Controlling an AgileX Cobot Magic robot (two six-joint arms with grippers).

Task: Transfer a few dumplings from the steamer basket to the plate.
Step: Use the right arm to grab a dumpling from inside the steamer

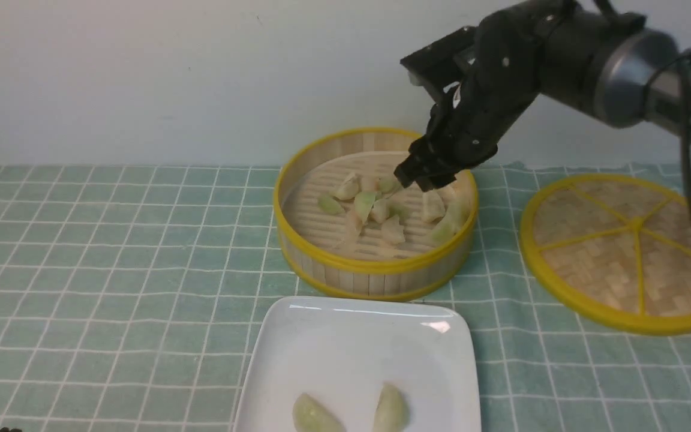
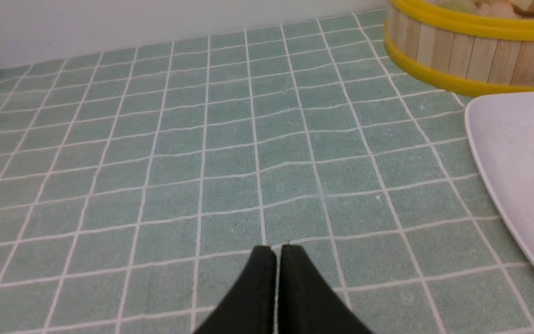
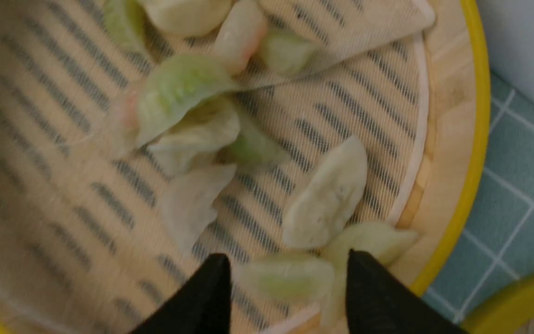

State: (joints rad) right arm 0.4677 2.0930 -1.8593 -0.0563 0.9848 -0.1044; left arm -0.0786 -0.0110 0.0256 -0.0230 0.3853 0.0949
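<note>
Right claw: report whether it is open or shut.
Open: in the right wrist view, the right claw has its two fingertips apart, with a pale green dumpling showing between them.

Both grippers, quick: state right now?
Left gripper: closed, fingers together, holding nothing.
Right gripper: open over the steamer basket, holding nothing.

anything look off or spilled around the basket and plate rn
Nothing stands out as spilled or damaged. The steamer basket sits upright, its dumplings inside it; the two visible on the plate lie within its rim. The woven lid is off, to the right.
</note>
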